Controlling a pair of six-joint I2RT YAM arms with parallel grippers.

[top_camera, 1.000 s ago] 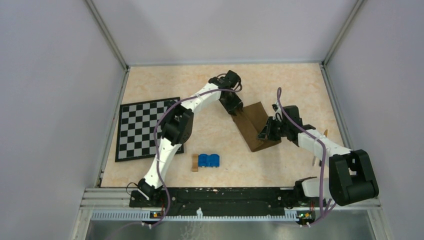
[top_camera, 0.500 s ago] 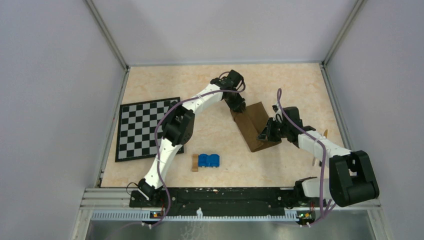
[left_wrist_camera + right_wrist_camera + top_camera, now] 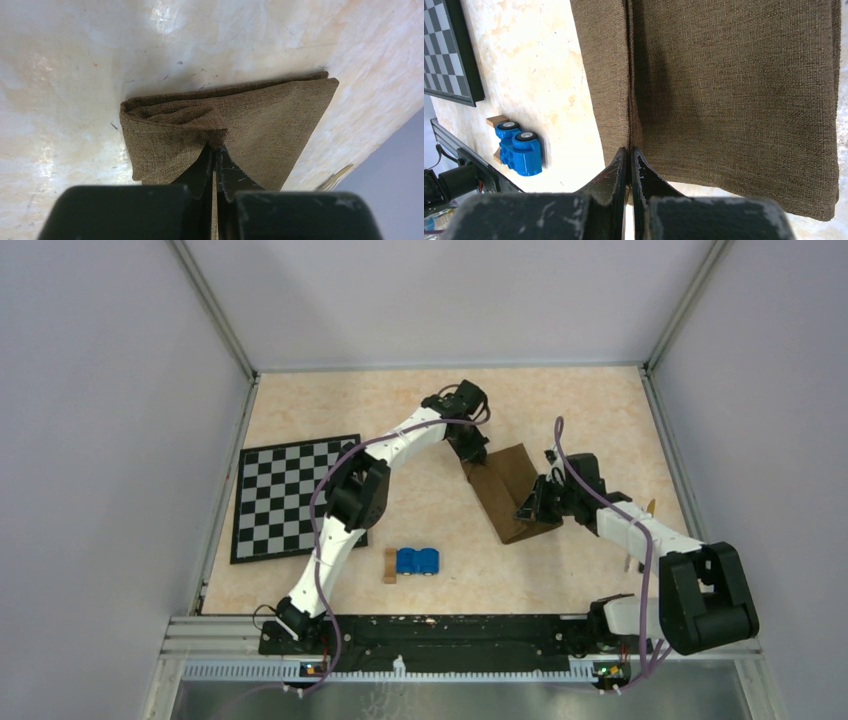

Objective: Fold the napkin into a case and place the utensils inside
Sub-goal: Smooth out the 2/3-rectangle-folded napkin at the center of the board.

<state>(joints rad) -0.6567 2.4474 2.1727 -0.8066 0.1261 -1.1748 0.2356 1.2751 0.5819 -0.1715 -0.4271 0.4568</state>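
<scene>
Brown cloth, the napkin [image 3: 505,490], lies right of centre on the table [image 3: 330,400]. It is part-folded into a layered band running diagonally and is not yet a finished case.

At far left sits a checkered mat [image 3: 297,498], then a wooden block [image 3: 389,565] against a blue toy [image 3: 418,561]. All three are well apart from the work.

Left gripper [image 3: 477,457] is at the napkin's far end, jaws pinched shut on a bunched fold of cloth, as its wrist view confirms. Right gripper [image 3: 529,510] is at the near right edge, jaws likewise clamped on the cloth along a fold line. A pale utensil [image 3: 650,504] shows beyond the right arm, mostly hidden.

Judgement: a fold is in hand. To do it well, both grips should lift together and hold the edge taut between them. They should carry it across parallel to the existing crease and lay it flat before release.

Risk: the left pinch gathers several layers and may drag the lower fold out of line.
</scene>
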